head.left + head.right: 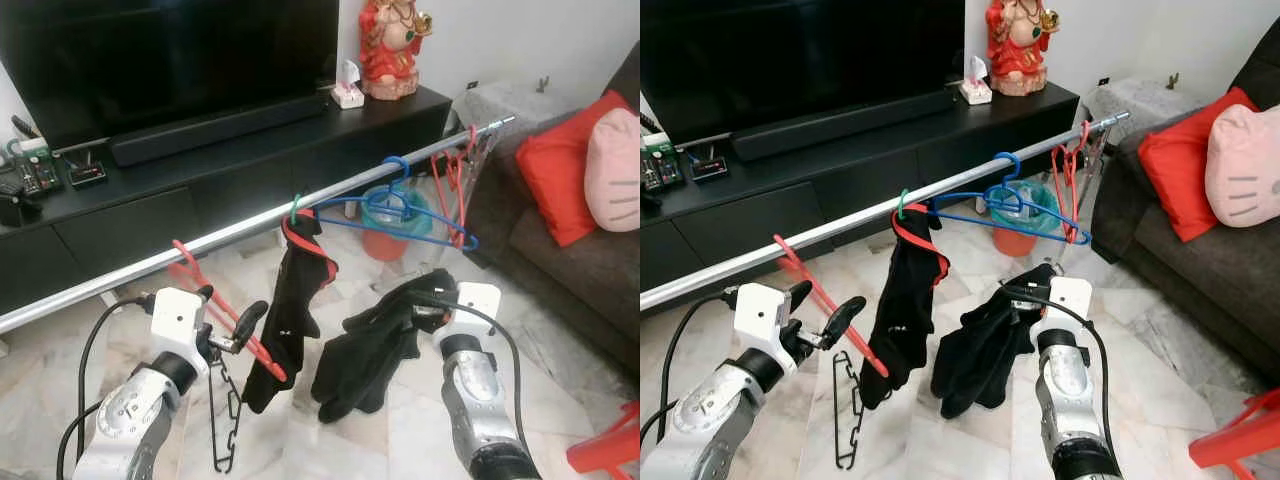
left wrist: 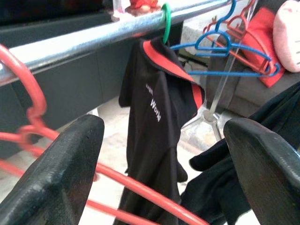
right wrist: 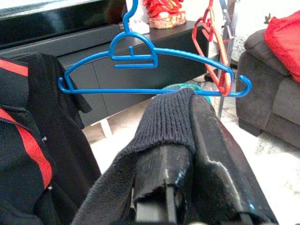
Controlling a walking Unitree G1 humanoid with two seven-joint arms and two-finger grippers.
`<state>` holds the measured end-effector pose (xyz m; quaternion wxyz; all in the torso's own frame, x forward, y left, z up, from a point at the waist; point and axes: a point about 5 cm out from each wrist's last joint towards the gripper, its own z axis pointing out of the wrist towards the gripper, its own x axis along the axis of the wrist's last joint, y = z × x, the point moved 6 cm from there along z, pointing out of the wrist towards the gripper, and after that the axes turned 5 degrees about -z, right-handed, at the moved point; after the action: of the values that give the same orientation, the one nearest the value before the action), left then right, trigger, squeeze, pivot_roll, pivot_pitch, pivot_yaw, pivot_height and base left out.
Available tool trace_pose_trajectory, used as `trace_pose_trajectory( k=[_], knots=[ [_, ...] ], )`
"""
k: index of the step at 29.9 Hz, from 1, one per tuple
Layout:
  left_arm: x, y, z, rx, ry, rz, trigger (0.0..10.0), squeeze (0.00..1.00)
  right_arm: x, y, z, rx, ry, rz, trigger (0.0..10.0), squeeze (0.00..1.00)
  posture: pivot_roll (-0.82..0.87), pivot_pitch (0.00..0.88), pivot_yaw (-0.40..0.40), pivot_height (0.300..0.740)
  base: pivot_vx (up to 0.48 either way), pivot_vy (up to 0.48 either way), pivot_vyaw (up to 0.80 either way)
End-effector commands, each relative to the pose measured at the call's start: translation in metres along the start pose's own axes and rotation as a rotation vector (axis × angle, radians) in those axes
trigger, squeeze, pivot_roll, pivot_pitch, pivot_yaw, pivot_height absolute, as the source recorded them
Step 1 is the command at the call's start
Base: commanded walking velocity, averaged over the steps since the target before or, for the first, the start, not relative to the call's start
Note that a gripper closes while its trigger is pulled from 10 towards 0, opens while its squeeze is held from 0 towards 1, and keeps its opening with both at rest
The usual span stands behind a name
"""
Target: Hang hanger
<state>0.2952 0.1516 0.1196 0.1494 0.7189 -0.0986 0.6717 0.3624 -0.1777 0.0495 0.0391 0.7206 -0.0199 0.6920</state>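
Marble floor, black TV cabinet behind, silver rail slanting across. Left gripper low beside the rail's near end, fingers spread, red hanger running between them, its hook over the rail. Right gripper clenched on a black garment below the blue hanger. Mid-rail, black shirt on a green hook. Black hanger lying on the floor. More red hangers at the rail's far end.
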Motion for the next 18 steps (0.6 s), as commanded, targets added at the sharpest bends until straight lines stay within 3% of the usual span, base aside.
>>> trace_pose_trajectory(
  k=[1, 5, 8, 9, 15, 16, 18],
  knots=[
    [-0.003, 0.001, -0.003, 0.009, -0.045, 0.027, 10.0, 1.0, 0.01, 0.001, 0.003, -0.006, 0.039, 0.004, 10.0, 0.0, 0.0, 0.0, -0.004, 0.74, 0.0, 0.0, 0.0],
    [-0.005, -0.003, -0.002, 0.049, -0.082, 0.033, 10.0, 1.0, 0.01, 0.0, 0.004, -0.005, 0.037, 0.004, 10.0, 0.0, 0.01, 0.001, -0.009, 0.74, 0.0, 0.0, 0.0],
    [-0.003, -0.012, 0.007, 0.123, -0.097, 0.055, 10.0, 1.0, 0.01, -0.001, 0.004, -0.002, 0.034, 0.004, 10.0, 0.0, 0.01, 0.008, -0.015, 0.74, 0.0, 0.0, 0.0],
    [-0.003, -0.016, 0.011, 0.16, -0.11, 0.073, 10.0, 0.0, 0.01, -0.001, 0.005, 0.0, 0.035, 0.004, 10.0, 0.0, 0.01, 0.011, -0.013, 0.74, 0.0, 0.0, 0.0],
    [-0.009, -0.027, 0.013, 0.246, -0.157, 0.09, 10.0, 0.0, 0.012, 0.0, 0.005, -0.004, 0.038, 0.004, 10.0, 0.0, 0.0, 0.016, -0.017, 0.74, 0.0, 0.0, 0.0],
    [-0.012, -0.037, 0.012, 0.311, -0.173, 0.094, 10.0, 0.0, 0.011, 0.001, 0.005, -0.005, 0.037, 0.004, 10.0, 0.0, 0.0, 0.018, -0.019, 0.74, 0.0, 0.0, 0.0],
    [-0.01, -0.042, 0.013, 0.347, -0.178, 0.103, 10.0, 0.0, 0.011, 0.0, 0.005, -0.004, 0.036, 0.004, 10.0, 0.0, 0.0, 0.018, -0.018, 0.74, 0.0, 0.0, 0.0]
  ],
)
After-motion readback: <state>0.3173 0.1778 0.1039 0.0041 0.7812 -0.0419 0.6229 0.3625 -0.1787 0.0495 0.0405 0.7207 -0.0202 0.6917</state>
